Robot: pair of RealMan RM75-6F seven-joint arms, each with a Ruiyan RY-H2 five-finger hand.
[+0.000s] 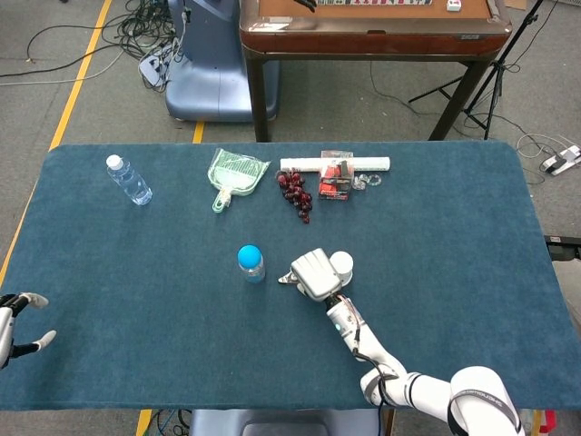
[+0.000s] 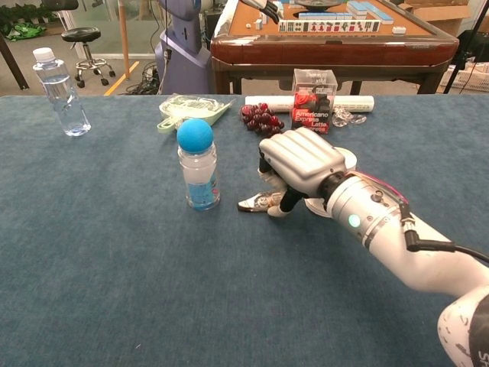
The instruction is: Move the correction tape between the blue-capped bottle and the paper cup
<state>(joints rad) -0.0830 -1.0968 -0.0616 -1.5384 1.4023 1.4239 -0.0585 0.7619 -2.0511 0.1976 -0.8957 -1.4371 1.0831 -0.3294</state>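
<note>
Broadly, I'm working over the counter [image 1: 454, 272], a wide blue-carpeted top, and everything that matters sits near its middle. My right robot hand [image 2: 299, 170] is the biggest thing there; its fingers are curled down and clamped on the correction tape [image 2: 257, 203], whose pointed end pokes out toward the blue-capped bottle [image 2: 198, 164]. From the chest view the tape looks to be at or just above the counter surface; I cannot tell whether it is touching. The bottle stands upright just to the left of the tape, and the paper cup [image 1: 341, 263] sits right behind my right robot hand, mostly hidden by the knuckles in the chest view. My left robot hand [image 1: 16, 327] shows only at the counter's near left edge, fingers apart and holding nothing, well away from the work.

Further back lie a clear water bottle [image 2: 59, 92], a green dustpan [image 1: 234, 173], a bunch of dark grapes [image 2: 263, 121] and a small printed box [image 2: 312, 103], none of them in my way.

As I judge it, I'm at the placing step: the tape is already in the gap between bottle and cup. What the next move calls for is settling it flat, easing the fingers off without dragging it, then lifting the hand straight up so I don't knock the cup behind or nudge the bottle.
</note>
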